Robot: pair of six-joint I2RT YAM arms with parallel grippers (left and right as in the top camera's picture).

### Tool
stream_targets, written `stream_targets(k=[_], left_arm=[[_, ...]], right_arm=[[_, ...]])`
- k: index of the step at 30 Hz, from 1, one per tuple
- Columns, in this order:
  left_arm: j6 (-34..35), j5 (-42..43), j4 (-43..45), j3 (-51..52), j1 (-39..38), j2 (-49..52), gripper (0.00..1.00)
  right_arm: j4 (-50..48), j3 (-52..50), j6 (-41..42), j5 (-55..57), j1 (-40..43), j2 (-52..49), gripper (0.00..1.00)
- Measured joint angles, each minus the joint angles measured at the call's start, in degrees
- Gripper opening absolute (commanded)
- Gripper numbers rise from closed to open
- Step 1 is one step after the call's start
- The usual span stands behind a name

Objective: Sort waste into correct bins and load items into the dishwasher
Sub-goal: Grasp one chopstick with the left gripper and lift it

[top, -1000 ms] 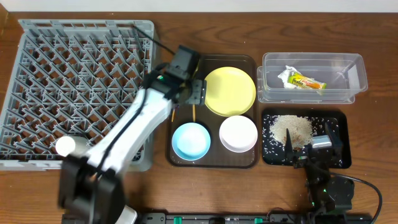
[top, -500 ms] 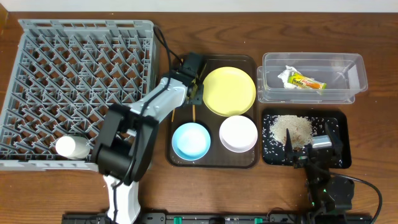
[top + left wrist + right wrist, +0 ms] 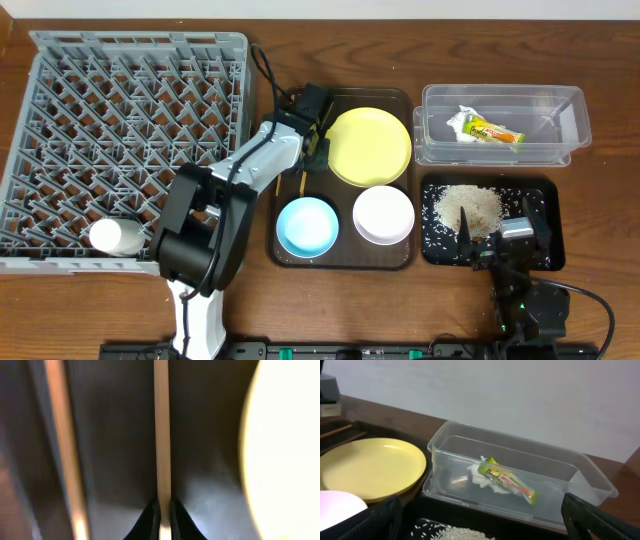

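Left pincer point(image 3: 161, 512) pinches one chopstick point(image 3: 161, 435) on the brown tray point(image 3: 345, 265), mid-tabletop. Yellow plate point(image 3: 370, 146) and second chopstick point(image 3: 65, 460) flank it. Right pincer point(image 3: 498, 226) is spread over the black tray point(image 3: 545, 195).

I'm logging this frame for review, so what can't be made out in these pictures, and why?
Left wrist view: the left gripper is cut off by the bottom edge and blurred, so whether it clamps the thin wooden chopstick is unclear.
Overhead: that arm hides its fingertips and most of both chopsticks.
Right wrist view: the green, yellow and orange snack wrapper partly covers the crumpled white paper scrap.
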State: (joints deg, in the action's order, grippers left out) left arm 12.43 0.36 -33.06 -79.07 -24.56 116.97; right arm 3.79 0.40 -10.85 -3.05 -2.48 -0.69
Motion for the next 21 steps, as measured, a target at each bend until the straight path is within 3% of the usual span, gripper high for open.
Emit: stream_targets(k=[11, 17, 21], left_arm=[[-4.8, -0.9, -10.8, -2.4, 8.7, -22.6, 0.08], [-6.5, -4.8, -13.5, -1.9, 13.9, -21.8, 0.08], [-7.5, -5.7, -14.3, -1.0, 15.4, -18.9, 0.14]], right_arm=[[0.0, 0.0, 0.0, 0.0, 0.0, 0.0, 0.99], [0.0, 0.0, 0.0, 0.0, 0.0, 0.0, 0.99], [0.0, 0.0, 0.0, 0.0, 0.0, 0.0, 0.99]])
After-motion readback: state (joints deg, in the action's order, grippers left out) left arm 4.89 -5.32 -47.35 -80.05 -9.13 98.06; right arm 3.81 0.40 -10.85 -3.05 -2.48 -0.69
